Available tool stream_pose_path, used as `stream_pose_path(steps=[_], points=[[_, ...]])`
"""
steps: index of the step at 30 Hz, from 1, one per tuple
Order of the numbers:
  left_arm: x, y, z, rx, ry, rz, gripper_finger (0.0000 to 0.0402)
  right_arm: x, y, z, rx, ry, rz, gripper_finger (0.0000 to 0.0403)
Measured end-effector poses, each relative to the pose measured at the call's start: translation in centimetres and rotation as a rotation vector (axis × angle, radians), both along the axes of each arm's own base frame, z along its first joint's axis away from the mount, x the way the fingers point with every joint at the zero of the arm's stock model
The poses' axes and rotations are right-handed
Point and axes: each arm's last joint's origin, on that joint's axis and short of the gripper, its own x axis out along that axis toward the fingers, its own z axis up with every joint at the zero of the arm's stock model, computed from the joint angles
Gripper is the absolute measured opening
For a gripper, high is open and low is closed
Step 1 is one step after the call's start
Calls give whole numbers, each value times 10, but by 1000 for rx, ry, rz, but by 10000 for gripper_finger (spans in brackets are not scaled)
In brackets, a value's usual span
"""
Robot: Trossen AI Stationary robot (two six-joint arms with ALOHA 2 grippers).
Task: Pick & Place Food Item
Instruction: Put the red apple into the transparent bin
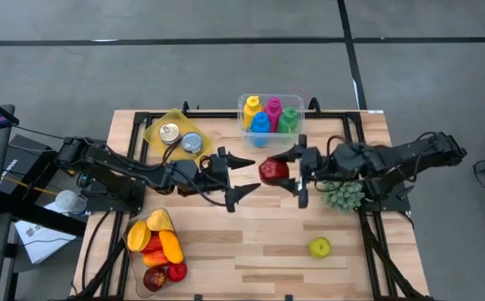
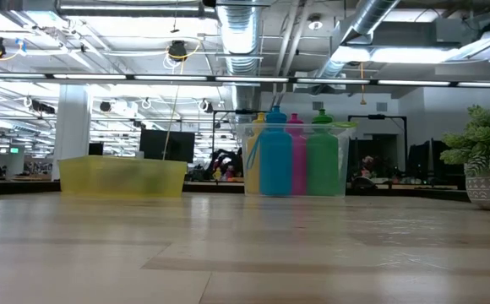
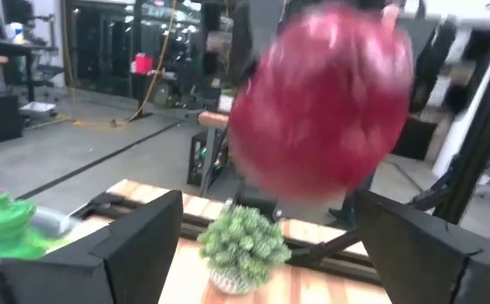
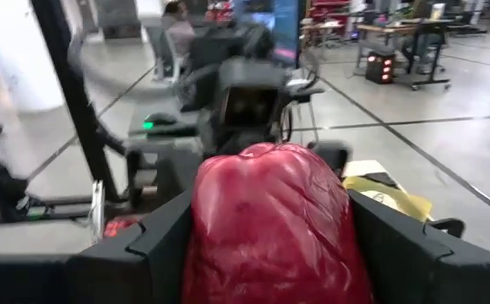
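Observation:
A glossy, lumpy red food item (image 1: 273, 170) hangs above the middle of the table with my right gripper (image 1: 288, 171) shut on it. It fills the lower middle of the right wrist view (image 4: 270, 228). My left gripper (image 1: 247, 177) stands open just to the item's left. It points level at the item, and I see no touch between them. In the left wrist view the red item (image 3: 321, 101) shows blurred ahead of the spread fingers. Neither gripper shows in the low view. My right gripper pinches the red item by its two opposite sides (image 4: 207, 236) between its two fingers (image 4: 156, 245). The fingers come level from the table's right side. The item is lifted clear of the table, and its free end points toward my left gripper.
A clear bin of coloured bottles (image 1: 269, 117) stands at the far edge, with a yellow tray holding cans (image 1: 176, 134) to its left. A potted plant (image 1: 343, 196) sits below my right arm. A green fruit (image 1: 319, 247) lies near right. A container of fruit (image 1: 157, 251) stands near left.

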Motion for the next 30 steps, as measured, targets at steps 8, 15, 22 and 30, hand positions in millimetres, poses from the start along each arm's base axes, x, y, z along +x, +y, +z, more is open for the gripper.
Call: stream_pose_path(steps=[8,15,22,30], points=[[0,-1,1,5,-8,-30,341,11,3,-3,-19,-22,26,260],[0,-1,4,0,-46,-52,341,11,1,-2,-19,-34,37,260],[13,-1,-6,11,-57,-115,341,29,5,-11,-14,-38,66,261],[17,0,-8,-7,-80,-89,341,23,3,-8,-15,-32,64,261]])
